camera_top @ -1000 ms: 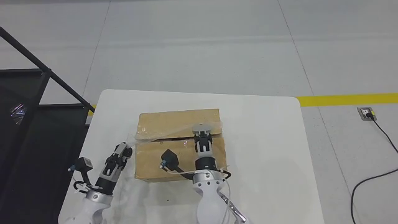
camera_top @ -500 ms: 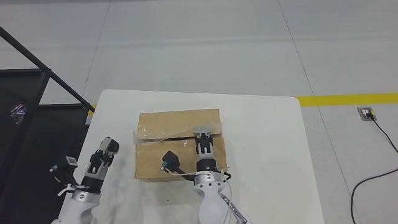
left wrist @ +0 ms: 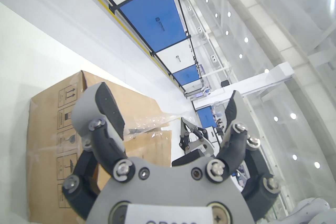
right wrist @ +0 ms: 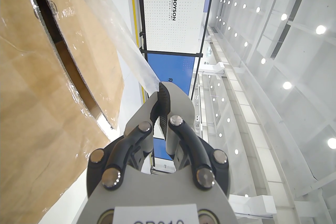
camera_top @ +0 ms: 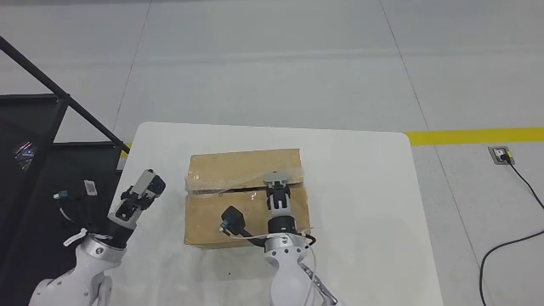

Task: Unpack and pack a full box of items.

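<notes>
- Cardboard box [camera_top: 242, 170] was seen on the white table [camera_top: 365, 221], directly under the right gripper [right wrist: 160, 93], flaps slightly parted.
- Clear tape [right wrist: 124, 43] from its seam was pinched tight in that gripper.
- Left gripper [left wrist: 168, 93] was held spread wide, beside the box, not touching it.

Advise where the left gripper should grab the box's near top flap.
Probably the flap's free edge along the centre seam, at its left end, coming from the box's left side. The seam gapes there, and the open left gripper sits beside that end.
</notes>
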Robot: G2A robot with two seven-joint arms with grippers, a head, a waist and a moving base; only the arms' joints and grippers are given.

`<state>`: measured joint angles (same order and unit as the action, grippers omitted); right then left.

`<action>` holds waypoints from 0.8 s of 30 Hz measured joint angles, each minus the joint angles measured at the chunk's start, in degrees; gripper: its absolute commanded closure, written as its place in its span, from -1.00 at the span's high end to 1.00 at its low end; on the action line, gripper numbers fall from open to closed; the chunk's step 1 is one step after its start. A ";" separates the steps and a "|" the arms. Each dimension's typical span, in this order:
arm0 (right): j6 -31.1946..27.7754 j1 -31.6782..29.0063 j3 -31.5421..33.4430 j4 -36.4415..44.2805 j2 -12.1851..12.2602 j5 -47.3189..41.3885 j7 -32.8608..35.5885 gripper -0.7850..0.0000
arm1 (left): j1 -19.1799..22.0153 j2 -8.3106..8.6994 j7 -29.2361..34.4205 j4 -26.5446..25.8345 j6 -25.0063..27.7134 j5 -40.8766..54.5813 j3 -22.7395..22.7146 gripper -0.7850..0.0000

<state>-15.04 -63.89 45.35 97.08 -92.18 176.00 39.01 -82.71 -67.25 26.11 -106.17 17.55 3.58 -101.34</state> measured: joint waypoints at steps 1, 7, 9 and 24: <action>-0.02 0.02 -0.02 -0.03 -0.01 0.00 -0.03 -1.00 | 0.75 0.07 0.87 -0.09 -0.65 -0.55 0.50 1.00; -0.35 0.15 -0.08 -0.10 -0.05 0.00 -0.18 -1.00 | 6.47 0.86 12.95 1.94 -5.27 4.83 2.22 1.00; -0.51 0.18 -0.06 -0.03 -0.07 0.00 -0.22 -1.00 | 8.29 1.03 15.98 3.20 -6.51 7.65 2.54 1.00; -0.94 0.45 0.28 -0.28 -0.15 0.00 -0.92 -1.00 | 14.43 1.53 19.29 12.12 -10.09 10.28 7.55 1.00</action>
<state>-15.99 -63.44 45.63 96.80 -92.33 176.00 38.10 -68.28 -65.72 45.40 -94.05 7.46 13.85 -93.80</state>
